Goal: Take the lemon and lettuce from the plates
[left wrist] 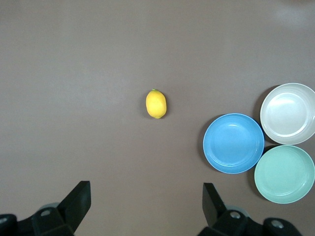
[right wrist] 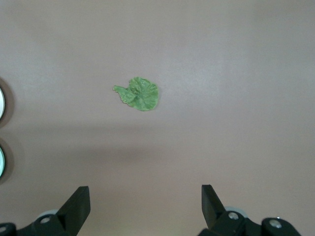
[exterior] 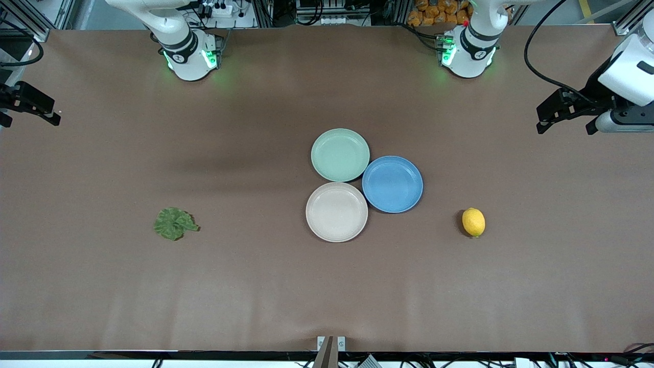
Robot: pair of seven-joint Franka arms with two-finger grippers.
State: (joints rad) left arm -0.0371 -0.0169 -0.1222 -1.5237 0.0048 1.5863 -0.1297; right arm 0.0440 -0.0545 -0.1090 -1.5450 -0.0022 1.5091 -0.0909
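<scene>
Both claws (left [exterior: 564,120], right [exterior: 30,115]) raised, agape

A big brown table [left wrist: 74,59] is spreading out flat under the jaws of the left gripper [left wrist: 146,192], & it's filling all the space under the jaws of the right gripper [right wrist: 145,192] too. A soft dark shadow [right wrist: 123,152] is lying across the tabletop near the right jaws. Well away from both jaws, at the table edge by the arm bases, grey metal posts [exterior: 61,13] are standing up, a plug strip w/ black wires [exterior: 217,7] is sitting, & a pile of orange stuff [exterior: 437,11] is showing. Light is looking soft & even on the tabletop. Small wrinkles [exterior: 255,306] are running along the edge nearest the front cam, where a little metal clip [exterior: 331,343] is sticking up.
</scene>
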